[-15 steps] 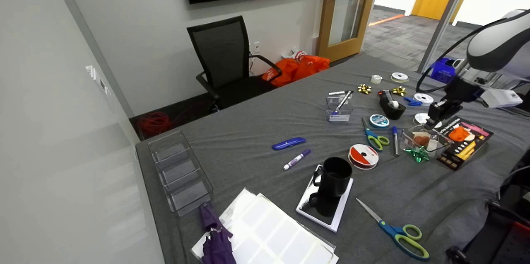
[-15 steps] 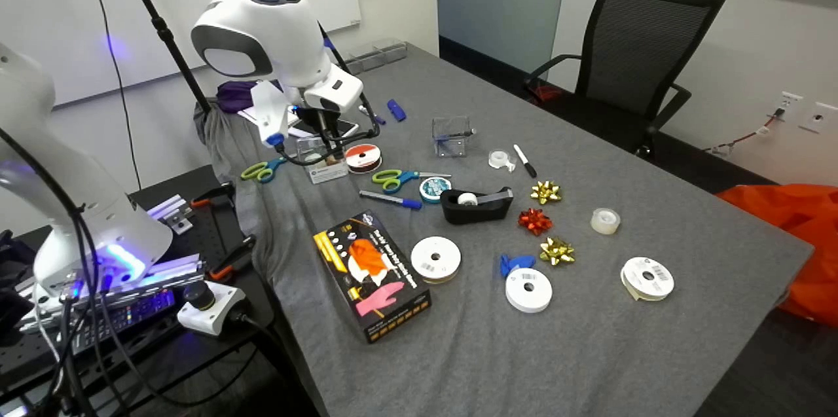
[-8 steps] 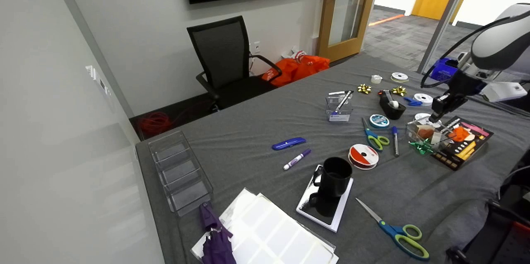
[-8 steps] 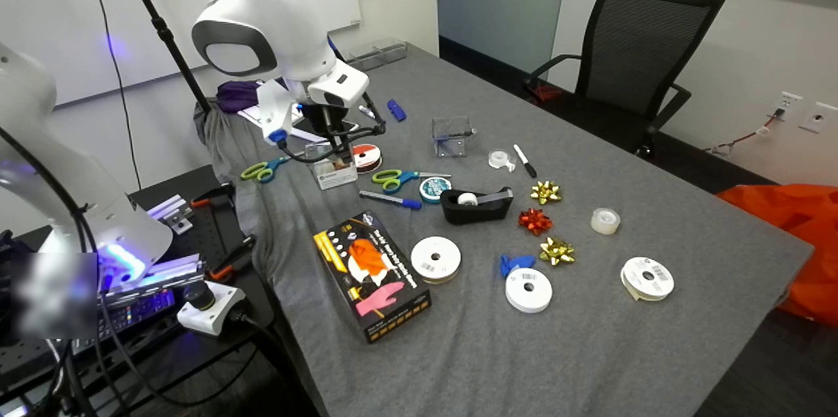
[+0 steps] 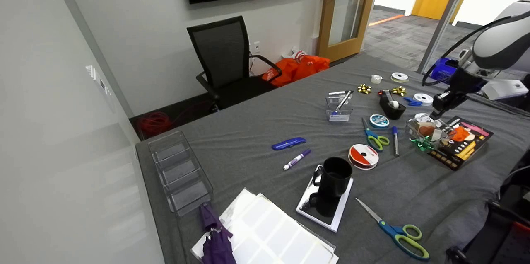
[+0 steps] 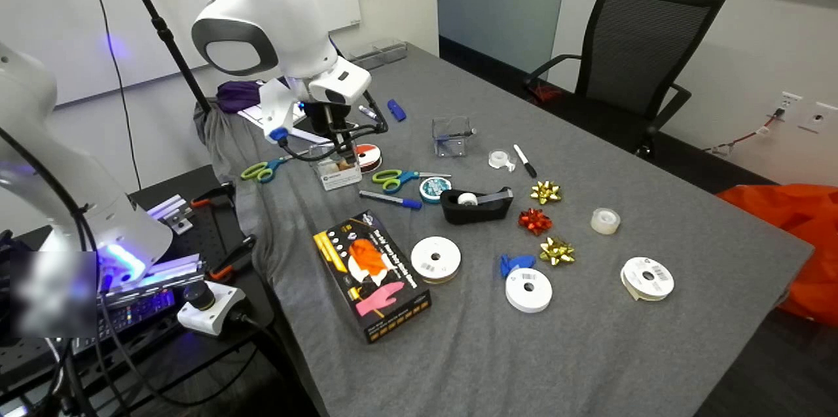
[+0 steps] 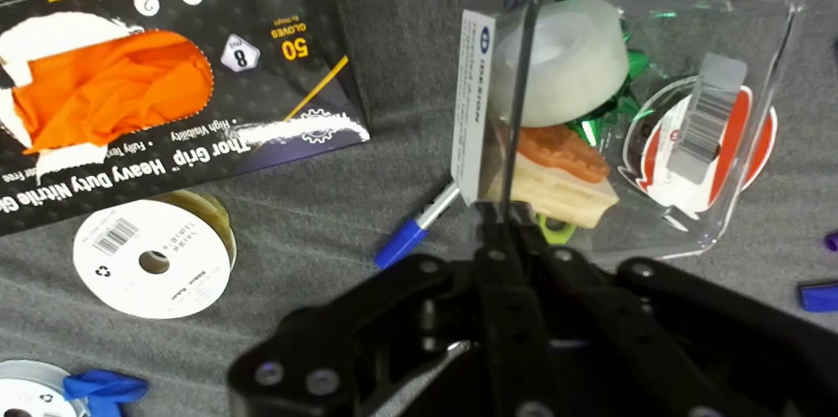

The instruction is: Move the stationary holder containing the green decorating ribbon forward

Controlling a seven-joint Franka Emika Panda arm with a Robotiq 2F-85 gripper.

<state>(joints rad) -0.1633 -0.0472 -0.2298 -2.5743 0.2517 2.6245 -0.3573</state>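
The clear holder shows in both exterior views (image 5: 410, 130) (image 6: 342, 179) and in the wrist view, where its labelled wall (image 7: 473, 106) faces left. Inside are a green ribbon bow (image 7: 634, 63), a translucent tape roll (image 7: 566, 63) and a wooden block (image 7: 556, 191) with an orange face. My gripper (image 7: 507, 211) is shut on the holder's labelled wall, one finger on each side of the rim; it also shows in both exterior views (image 5: 434, 115) (image 6: 346, 148). The holder appears raised above the table, with a red-and-white spool (image 7: 694, 135) seen through its base.
A black glove box (image 6: 373, 273) lies near the holder. A blue-capped pen (image 6: 391, 199), scissors (image 6: 402, 179), a teal tape tin (image 6: 435, 189) and a black tape dispenser (image 6: 476, 207) lie beside it. White ribbon spools (image 6: 436, 258) and a black mug (image 5: 334, 176) stand on the table.
The gripper and holder have moved together, slightly up and right in an exterior view, toward the glove box and away from the red spool. The other things stay put.
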